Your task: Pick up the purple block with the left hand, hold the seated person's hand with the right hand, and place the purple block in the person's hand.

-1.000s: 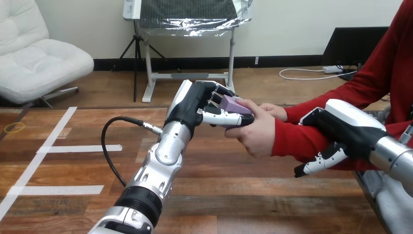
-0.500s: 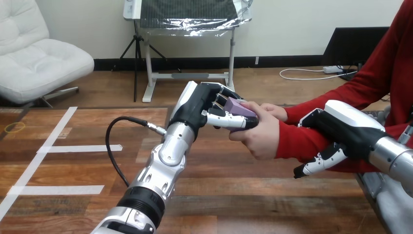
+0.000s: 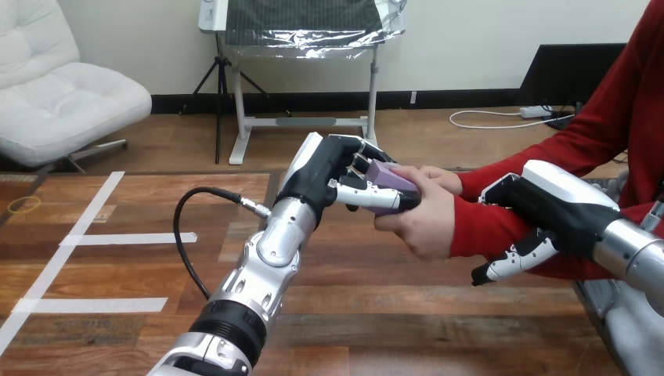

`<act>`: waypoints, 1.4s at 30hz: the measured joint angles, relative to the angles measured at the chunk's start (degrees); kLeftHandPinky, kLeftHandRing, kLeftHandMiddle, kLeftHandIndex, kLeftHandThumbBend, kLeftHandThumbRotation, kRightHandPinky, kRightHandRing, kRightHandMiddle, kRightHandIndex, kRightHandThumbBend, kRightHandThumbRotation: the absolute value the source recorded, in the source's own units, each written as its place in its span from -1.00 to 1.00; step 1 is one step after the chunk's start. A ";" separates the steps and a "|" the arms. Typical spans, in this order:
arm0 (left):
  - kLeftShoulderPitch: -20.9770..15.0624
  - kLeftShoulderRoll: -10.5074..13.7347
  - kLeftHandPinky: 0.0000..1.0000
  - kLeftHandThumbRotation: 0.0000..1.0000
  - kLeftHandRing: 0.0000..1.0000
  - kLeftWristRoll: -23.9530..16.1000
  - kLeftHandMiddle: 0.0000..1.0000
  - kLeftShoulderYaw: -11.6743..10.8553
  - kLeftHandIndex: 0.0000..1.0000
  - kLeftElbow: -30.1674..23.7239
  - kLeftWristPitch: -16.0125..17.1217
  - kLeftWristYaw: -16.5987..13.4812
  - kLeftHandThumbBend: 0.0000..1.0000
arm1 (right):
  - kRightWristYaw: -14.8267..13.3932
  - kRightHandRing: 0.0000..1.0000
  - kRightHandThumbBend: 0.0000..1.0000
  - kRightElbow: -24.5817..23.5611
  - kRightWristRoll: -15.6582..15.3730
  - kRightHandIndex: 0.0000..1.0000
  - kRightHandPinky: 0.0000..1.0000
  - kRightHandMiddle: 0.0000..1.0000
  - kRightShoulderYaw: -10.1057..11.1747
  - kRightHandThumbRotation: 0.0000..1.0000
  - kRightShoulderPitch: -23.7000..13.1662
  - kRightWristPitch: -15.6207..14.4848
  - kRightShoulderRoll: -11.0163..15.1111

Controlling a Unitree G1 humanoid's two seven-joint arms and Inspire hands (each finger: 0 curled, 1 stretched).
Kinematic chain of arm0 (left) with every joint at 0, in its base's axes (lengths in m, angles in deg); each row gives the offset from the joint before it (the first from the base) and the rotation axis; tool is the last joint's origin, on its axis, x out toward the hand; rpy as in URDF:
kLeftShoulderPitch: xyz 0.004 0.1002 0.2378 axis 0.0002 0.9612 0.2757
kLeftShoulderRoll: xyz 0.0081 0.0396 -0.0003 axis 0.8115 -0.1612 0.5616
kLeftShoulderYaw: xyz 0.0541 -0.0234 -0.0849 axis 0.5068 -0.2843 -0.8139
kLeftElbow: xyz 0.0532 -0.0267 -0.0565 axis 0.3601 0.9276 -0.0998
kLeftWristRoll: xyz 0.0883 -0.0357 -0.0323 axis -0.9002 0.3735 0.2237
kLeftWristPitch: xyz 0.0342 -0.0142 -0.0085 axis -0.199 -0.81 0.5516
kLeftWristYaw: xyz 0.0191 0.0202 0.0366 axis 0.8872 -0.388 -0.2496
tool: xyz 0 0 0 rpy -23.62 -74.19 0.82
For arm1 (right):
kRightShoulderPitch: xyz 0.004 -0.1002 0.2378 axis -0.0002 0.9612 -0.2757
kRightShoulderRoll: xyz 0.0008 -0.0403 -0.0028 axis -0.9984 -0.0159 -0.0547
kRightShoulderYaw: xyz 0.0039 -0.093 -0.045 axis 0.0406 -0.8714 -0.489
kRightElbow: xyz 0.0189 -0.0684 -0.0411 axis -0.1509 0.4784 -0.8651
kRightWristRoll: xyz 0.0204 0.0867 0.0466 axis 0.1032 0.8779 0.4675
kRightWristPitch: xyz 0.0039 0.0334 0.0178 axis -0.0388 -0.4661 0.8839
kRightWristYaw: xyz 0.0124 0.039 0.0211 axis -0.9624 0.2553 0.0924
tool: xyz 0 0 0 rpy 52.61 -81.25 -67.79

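Note:
My left hand (image 3: pixel 333 176) is raised above the middle of the table, its fingers and thumb curled round the purple block (image 3: pixel 393 178). The block rests against the top of the person's hand (image 3: pixel 423 223), which reaches in from the right in a red sleeve and cups up under it. The person's other hand (image 3: pixel 442 177) lies just behind. My right hand (image 3: pixel 548 205) sits on the person's red-sleeved forearm (image 3: pixel 478 231), with its fingers (image 3: pixel 513 262) curled round the back of the sleeve.
The wooden table (image 3: pixel 376 313) carries white tape lines (image 3: pixel 102 239) at the left. A black cable (image 3: pixel 184 235) loops from my left wrist over the table. A yellow ring (image 3: pixel 23 205) lies at the far left edge.
My left hand has carried the purple block a little to the right, and the person's hand has drawn back with it. My right hand has stayed on the forearm.

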 measured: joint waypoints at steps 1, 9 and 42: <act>0.00 0.00 -0.32 -0.99 -0.15 0.00 -0.08 0.00 -0.08 -0.01 -0.07 0.18 0.58 | 0.08 -0.32 0.81 -0.04 0.14 -0.07 -0.41 -0.20 0.01 -0.67 0.00 -0.10 -0.03; 0.16 0.66 0.03 -0.23 0.23 0.90 0.30 0.13 0.29 -1.00 -1.18 5.49 0.77 | 1.77 -0.02 0.88 -1.14 1.30 0.25 -0.13 0.07 0.02 -0.07 0.25 -1.32 -0.11; 8.61 1.95 0.65 0.98 0.63 1.59 0.61 1.79 0.63 -18.46 -1.66 10.12 0.83 | 1.96 0.50 1.00 -1.14 0.61 0.64 0.20 0.59 0.02 1.00 1.10 1.78 -0.07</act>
